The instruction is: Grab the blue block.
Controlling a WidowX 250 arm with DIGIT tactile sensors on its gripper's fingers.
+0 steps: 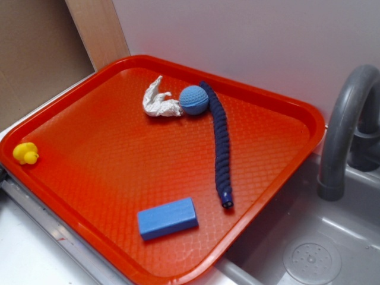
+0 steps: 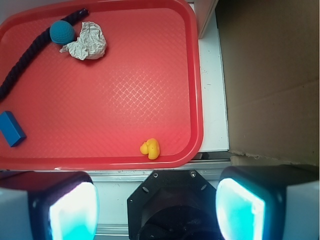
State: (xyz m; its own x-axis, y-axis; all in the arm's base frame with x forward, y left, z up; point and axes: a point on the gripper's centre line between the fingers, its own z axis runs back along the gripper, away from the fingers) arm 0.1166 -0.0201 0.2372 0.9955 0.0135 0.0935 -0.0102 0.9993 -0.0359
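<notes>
Wrist view: gripper (image 2: 155, 200) sits at the bottom of frame, fingers (image 2: 70, 210) spread wide with nothing between them, so released. It's off the tray, over the white counter edge (image 2: 212, 100) just outside the rim. Exterior view doesn't show the arm at all. Red tray (image 1: 119, 148) with a textured floor holds everything. Blue block (image 1: 168, 218) lies flat near the tray's front edge in the exterior view, long side clearly angled to that rim, not touching anything else; in the wrist view it's at far left, partly cut by the frame. Dark-blue braided rope (image 1: 222, 148) ends just beside the block's right end but apart from it, then runs back toward the far rim. Yellow rubber duck (image 1: 25, 154) sits at the tray's left corner against the rim, well apart from the block. Farther back: light-blue knitted ball (image 1: 194, 100) touching the rope's upper part, crumpled white paper (image 1: 157, 102) right against the ball's other side. Grey faucet (image 1: 344, 130) and sink basin (image 1: 309, 249) sit right of the tray. Cardboard panel (image 2: 270, 75) beyond the counter.
</notes>
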